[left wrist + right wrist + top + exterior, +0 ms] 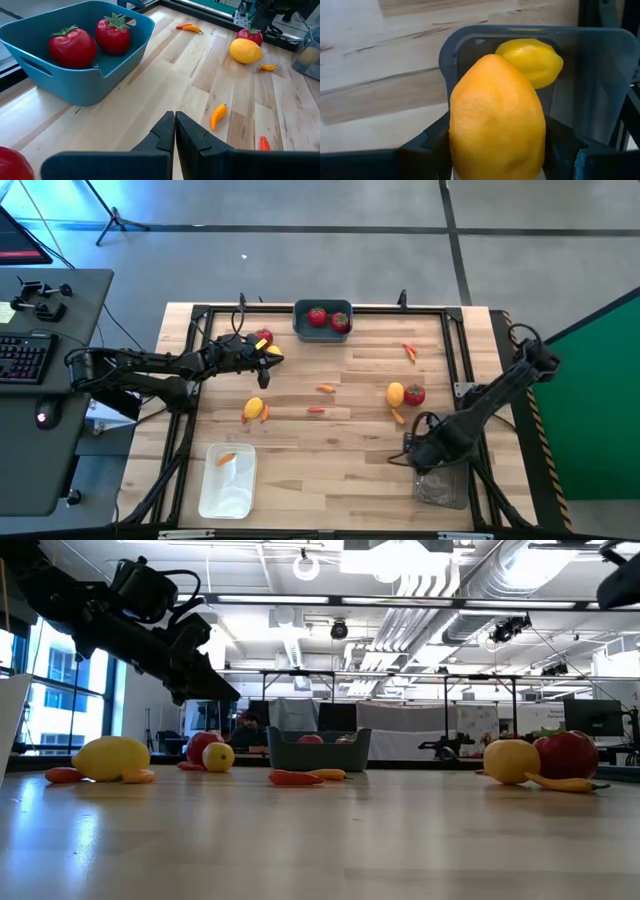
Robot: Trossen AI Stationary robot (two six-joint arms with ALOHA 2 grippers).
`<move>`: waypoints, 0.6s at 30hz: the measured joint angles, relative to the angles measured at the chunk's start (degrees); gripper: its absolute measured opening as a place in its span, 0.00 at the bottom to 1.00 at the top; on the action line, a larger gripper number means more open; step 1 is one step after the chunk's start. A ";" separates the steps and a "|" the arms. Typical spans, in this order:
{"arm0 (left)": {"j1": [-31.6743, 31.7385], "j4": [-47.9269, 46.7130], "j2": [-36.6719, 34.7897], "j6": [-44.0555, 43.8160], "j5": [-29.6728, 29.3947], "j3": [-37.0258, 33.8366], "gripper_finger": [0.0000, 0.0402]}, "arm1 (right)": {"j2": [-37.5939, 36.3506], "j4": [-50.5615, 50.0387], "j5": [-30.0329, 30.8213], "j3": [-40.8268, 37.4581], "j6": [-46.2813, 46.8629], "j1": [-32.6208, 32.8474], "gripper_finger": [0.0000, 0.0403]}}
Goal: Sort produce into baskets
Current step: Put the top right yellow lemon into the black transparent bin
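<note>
Over the smoky bin [580, 85] at the counter's front right corner, a lemon [495, 120] could drop wrong.
Right gripper [495, 150] fingers squeeze it above another lemon [532, 60]; it may bounce out. Left gripper [175, 137], fingers shut and empty, waits near the blue bin [75, 80] at the back edge.

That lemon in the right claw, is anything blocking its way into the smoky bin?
Nothing visible does. The right gripper holds the lemon just over the smoky bin. Inside lies only another lemon, with room beside it.
</note>
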 joint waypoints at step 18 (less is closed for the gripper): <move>0.00 0.03 0.00 -1.08 0.52 0.00 0.00 | 0.78 9.20 -0.52 -8.99 -5.58 -0.33 0.70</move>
